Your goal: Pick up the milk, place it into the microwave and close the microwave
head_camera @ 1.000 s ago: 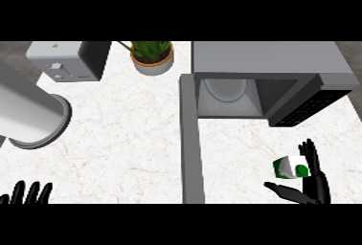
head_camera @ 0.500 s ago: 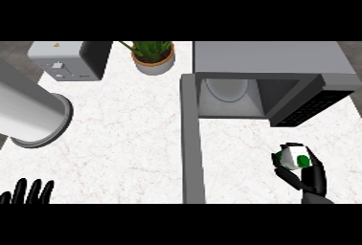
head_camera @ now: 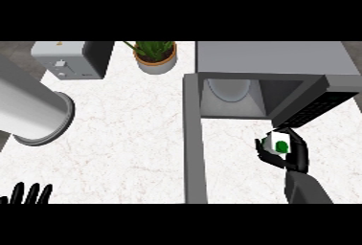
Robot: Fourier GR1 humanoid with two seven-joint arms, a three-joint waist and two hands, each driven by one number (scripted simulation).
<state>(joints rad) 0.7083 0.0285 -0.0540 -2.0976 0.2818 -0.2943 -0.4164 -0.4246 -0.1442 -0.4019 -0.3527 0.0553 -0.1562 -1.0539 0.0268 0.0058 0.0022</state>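
One marbled bench (head_camera: 127,143) carries an open microwave (head_camera: 272,57), toaster (head_camera: 67,60) and potted plant (head_camera: 155,53). The right robot hand (head_camera: 297,159) curls round the milk (head_camera: 280,143) just before the microwave's mouth; the left robot hand (head_camera: 27,195) rests open, lower-left.

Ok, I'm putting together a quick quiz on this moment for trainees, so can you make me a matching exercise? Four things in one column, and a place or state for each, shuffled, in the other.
Column A
1. milk
2. microwave
3. potted plant
4. toaster

Column B
a. door swung open
b. far left corner of the counter
c. held in the right robot hand
d. at the back, between toaster and microwave

Pairs: 1-c, 2-a, 3-d, 4-b
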